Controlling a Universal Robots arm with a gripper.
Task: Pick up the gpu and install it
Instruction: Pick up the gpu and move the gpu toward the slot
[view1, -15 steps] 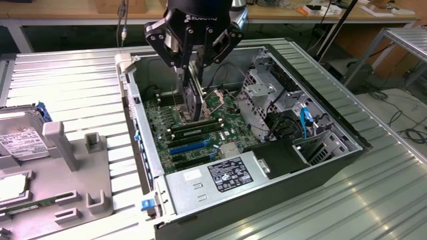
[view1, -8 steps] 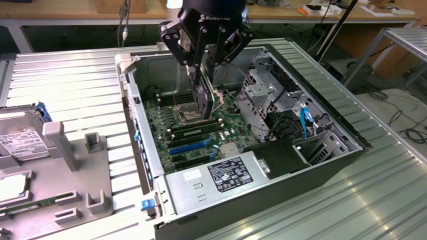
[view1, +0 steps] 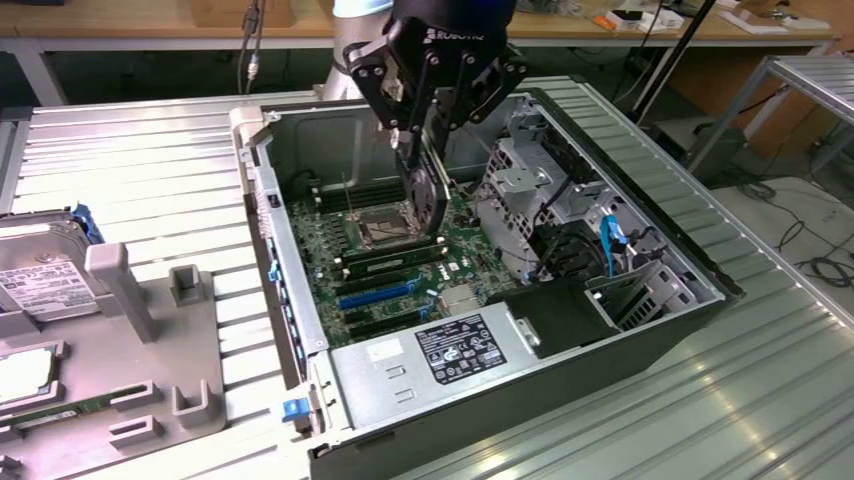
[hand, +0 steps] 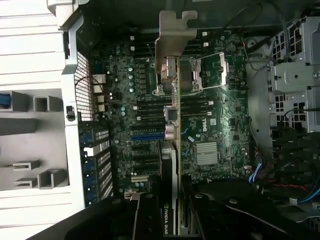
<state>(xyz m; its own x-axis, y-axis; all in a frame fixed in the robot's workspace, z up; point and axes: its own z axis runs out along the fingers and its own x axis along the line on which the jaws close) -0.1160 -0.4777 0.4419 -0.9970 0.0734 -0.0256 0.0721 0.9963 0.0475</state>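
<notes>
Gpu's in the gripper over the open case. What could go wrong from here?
1. The gpu, held edge-on by the gripper, hangs over the CPU socket, not the blue slot. Lowering it here would likely strike the socket.
2. The drive cage stands close on the exterior view's right, so a sideways move might clip it.
3. The bracket could snag the case wall on approach.
</notes>
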